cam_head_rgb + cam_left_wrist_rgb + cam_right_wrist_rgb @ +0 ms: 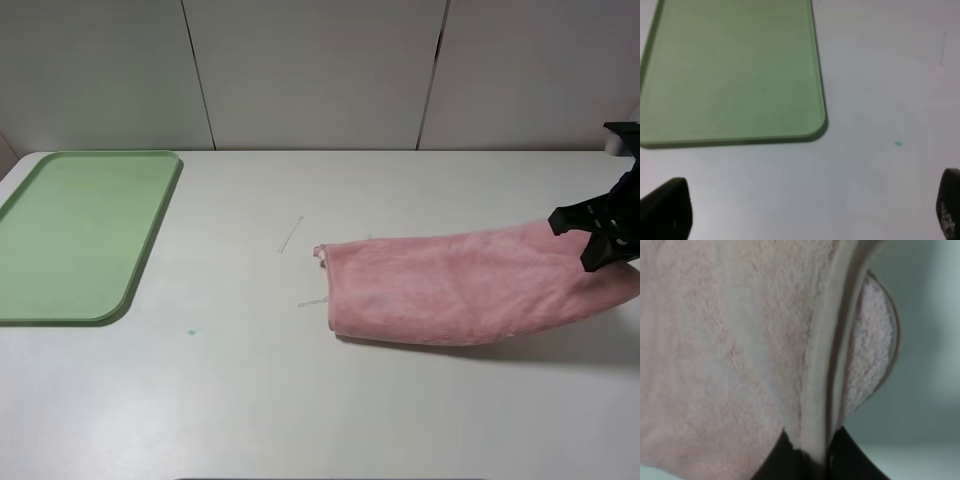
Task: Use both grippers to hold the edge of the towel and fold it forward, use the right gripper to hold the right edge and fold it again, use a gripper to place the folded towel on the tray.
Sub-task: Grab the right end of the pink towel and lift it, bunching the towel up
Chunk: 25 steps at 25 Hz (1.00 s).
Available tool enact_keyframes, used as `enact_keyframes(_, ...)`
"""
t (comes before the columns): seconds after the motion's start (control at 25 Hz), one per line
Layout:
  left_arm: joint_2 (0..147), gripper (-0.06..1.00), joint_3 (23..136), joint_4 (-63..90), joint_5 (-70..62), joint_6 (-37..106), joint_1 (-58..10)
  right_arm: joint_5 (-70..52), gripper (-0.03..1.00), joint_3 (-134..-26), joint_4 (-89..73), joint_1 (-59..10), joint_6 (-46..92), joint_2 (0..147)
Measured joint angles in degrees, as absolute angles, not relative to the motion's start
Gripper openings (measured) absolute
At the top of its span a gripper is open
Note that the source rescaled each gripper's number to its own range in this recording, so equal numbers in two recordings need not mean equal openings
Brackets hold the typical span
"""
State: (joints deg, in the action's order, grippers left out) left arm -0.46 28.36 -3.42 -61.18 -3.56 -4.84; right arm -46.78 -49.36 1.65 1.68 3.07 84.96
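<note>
Overhead, a white table carries a green tray at its far left and a pink towel right of centre, the two well apart. The towel lies folded, its left end flat on the table and its right end raised slightly at the picture's edge. The right gripper holds that raised end. In the wrist view its dark fingers are pinched tight on the towel's hem, which appears to be two layers, though the close shot is blurred. The left gripper hangs above bare table near the tray's rounded corner, jaws wide apart with nothing between them. A tiny teal speck marks the table just beside that corner.
</note>
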Motion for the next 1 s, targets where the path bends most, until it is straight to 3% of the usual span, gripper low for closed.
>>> enact_keyframes(0.52, -0.46, 0.98, 28.36, -3.42, -61.18, -3.56, -4.84, -54.21, 0.02, -54.12, 5.07, 1.16, 1.45, 79.10)
enact_keyframes(1.0, -0.46, 0.98, 28.36, -3.42, -61.18, -3.56, -4.84, -54.17, 0.02, -54.12, 5.62, -14.81, -9.46, 78.21)
